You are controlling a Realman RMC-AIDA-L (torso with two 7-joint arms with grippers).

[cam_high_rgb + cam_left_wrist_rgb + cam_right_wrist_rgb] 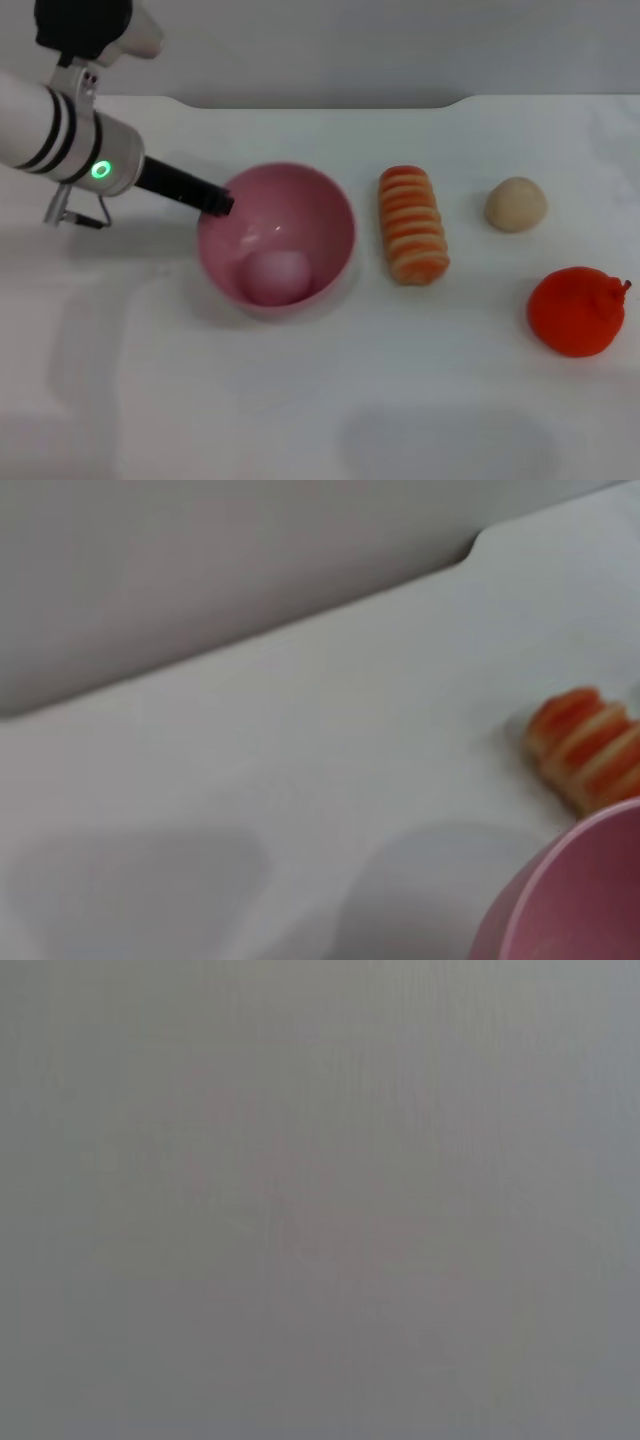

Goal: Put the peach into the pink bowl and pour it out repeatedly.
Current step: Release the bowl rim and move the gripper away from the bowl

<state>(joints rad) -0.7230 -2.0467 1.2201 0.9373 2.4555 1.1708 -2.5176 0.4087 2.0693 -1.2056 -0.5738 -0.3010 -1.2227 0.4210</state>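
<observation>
Because the peach [277, 276] lies inside the pink bowl [335, 215] held above the bench [300, 400], the left claw [216, 201], pinching the bowl's rim, should tip slowly, away from the striped bread [411, 224].

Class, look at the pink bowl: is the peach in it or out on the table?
In. The peach lies on the bottom of the pink bowl, which is held upright; the left gripper is at its rim.
</observation>
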